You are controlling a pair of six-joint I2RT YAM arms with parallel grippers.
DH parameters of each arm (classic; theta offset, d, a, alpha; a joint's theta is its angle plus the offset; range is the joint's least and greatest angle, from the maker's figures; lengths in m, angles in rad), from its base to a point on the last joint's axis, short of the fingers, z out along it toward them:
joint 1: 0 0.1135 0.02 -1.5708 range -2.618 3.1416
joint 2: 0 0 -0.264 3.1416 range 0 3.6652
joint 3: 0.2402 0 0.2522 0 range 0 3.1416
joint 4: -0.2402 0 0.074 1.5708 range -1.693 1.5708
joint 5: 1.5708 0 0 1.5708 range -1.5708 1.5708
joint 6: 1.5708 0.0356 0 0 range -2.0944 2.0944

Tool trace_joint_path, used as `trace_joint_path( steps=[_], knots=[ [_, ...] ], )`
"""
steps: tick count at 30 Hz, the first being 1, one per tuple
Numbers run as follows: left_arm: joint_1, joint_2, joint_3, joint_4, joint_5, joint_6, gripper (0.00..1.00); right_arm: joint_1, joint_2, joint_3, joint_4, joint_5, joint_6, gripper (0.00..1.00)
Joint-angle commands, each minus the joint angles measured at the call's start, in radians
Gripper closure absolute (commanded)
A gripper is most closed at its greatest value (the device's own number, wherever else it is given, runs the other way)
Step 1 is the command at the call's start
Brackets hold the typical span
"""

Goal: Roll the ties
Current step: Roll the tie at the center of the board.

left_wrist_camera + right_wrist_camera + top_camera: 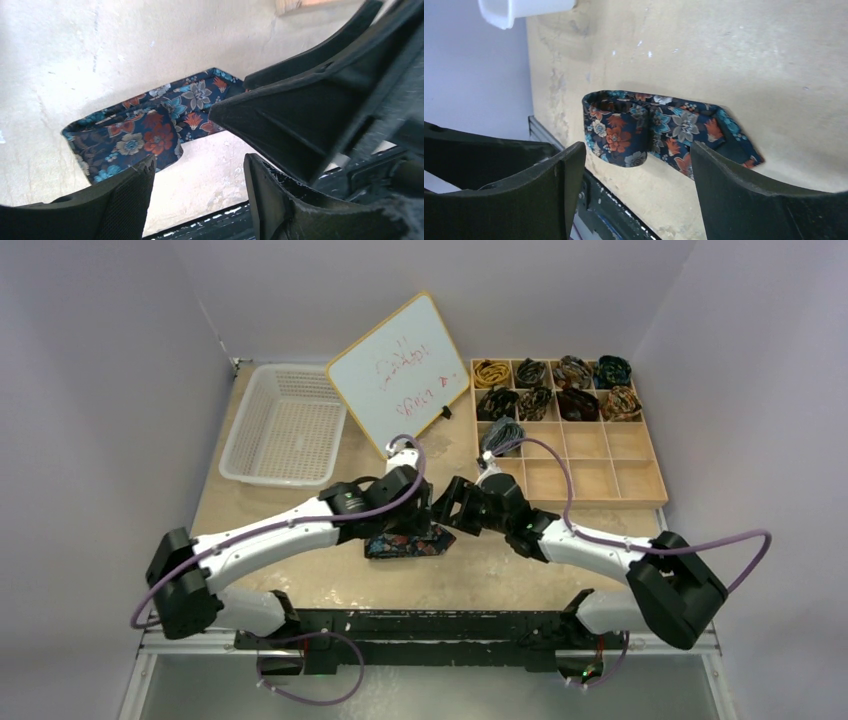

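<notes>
While both arms lean over the middle of the desk's near edge, the navy fabric necktie with orange and teal flowers (403, 544) lies there on the pale, scuffed wooden desk (480, 570). It is only partly rolled: one end curls into a loose loop and the other end is flat. Its long axis runs along the near edge, from left to right. The left gripper (199, 197) is spread and holds nothing. The loop lies just beyond its fingertips, so I judge this arm the nearer one. The right gripper (639, 192) is also spread and empty, near the flat end; whether it touches the cloth I cannot tell. The white plastic basket (240, 465) at the far left corner and the wooden compartment tray (565, 502) at the far right corner are well apart from the tie.
</notes>
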Motion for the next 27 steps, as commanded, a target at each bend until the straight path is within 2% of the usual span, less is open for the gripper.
trace_joint_path(
  steps=[1, 4, 8, 17, 21, 27],
  knots=[
    [0.076, -0.145, -0.093, 0.047, 0.025, 0.006, 0.36, 0.005, 0.069, -0.003, 0.167, -0.119, -0.009, 0.22],
    [0.213, -0.238, -0.182, 0.097, 0.168, 0.041, 0.34, 0.018, 0.130, -0.019, 0.267, -0.182, 0.023, 0.23],
    [0.337, -0.367, -0.273, 0.141, 0.253, 0.078, 0.29, 0.040, 0.200, 0.012, 0.307, -0.224, 0.023, 0.27],
    [0.639, -0.461, -0.474, 0.241, 0.556, 0.123, 0.27, 0.083, 0.293, 0.087, 0.231, -0.217, -0.017, 0.37],
    [0.700, -0.442, -0.513, 0.285, 0.632, 0.122, 0.27, 0.086, 0.329, 0.106, 0.212, -0.221, -0.033, 0.47],
    [0.712, -0.436, -0.570, 0.312, 0.652, 0.108, 0.28, 0.086, 0.370, 0.135, 0.169, -0.232, -0.048, 0.57]
  ],
)
